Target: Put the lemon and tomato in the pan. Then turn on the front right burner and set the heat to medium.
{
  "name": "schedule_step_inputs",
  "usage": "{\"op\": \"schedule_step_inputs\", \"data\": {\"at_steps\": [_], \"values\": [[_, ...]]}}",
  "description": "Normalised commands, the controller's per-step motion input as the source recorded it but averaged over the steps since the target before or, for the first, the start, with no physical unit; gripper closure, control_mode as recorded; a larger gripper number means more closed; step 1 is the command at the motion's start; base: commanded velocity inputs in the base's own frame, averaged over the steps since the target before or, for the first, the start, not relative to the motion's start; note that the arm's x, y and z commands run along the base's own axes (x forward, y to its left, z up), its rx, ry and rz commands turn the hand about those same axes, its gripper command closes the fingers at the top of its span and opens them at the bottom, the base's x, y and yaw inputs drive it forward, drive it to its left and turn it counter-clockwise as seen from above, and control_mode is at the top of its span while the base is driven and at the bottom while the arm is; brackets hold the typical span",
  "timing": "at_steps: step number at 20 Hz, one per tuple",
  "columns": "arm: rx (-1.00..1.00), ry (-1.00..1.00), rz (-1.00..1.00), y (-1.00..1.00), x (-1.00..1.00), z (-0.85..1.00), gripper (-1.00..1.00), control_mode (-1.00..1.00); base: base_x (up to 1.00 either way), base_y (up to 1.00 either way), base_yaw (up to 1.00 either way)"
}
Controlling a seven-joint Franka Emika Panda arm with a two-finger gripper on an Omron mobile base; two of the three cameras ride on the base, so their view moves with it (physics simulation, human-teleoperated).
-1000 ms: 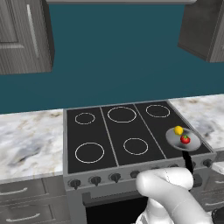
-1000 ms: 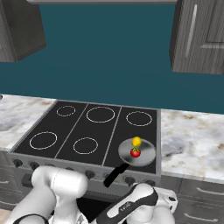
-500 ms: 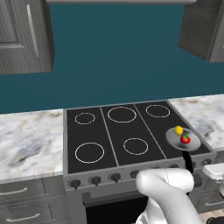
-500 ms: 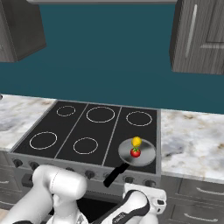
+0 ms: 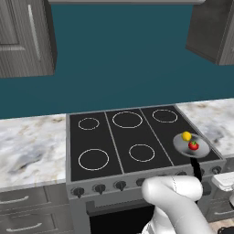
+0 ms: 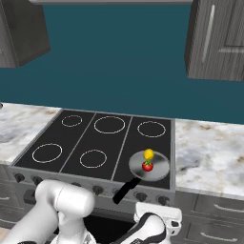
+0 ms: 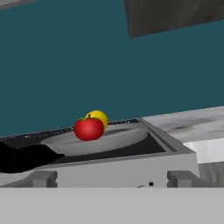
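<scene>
Lemon (image 6: 148,154) and tomato (image 6: 147,166) both lie inside the pan (image 6: 159,167), the lemon on the far side and the tomato touching it or just in front of it (in the hand view the red fruit overlaps the yellow one, so whether they touch cannot be told). The pan sits on the front right corner of the stove (image 6: 119,143), over the front right burner, with its straight black handle (image 6: 125,187) reaching out past the front edge, above the knob row (image 6: 97,189).

In the hand view the end effector looks along the cooktop from low at the stove's front edge: the pan (image 7: 127,135) is ahead and slightly below, the tomato (image 7: 89,129) ahead and a little to the left, the lemon (image 7: 99,117) just behind it, and the dark handle (image 7: 26,157) runs off to the lower left. The end effector is released, its jaws spread wide with nothing between them, and it is well apart from the fruit.

From the left base view the pan (image 5: 201,150) is beyond the white arm (image 5: 176,205), holding the lemon (image 5: 186,136) and tomato (image 5: 193,145). Marble surface (image 6: 209,147) flanks the stove on both sides, and grey cabinets (image 6: 217,40) hang above against a teal wall (image 6: 119,57).
</scene>
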Motion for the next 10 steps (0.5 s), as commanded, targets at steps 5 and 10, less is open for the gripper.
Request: {"op": "schedule_step_inputs", "data": {"at_steps": [5, 10], "values": [[-0.05, 0.0, 0.0, -0.08, 0.0, -0.13, -1.0, -1.0, 0.0, 0.0, 0.0], [-0.09, 0.0, -0.02, -0.07, 0.02, -0.15, -1.0, -1.0, 0.0, 0.0, 0.0]]}}
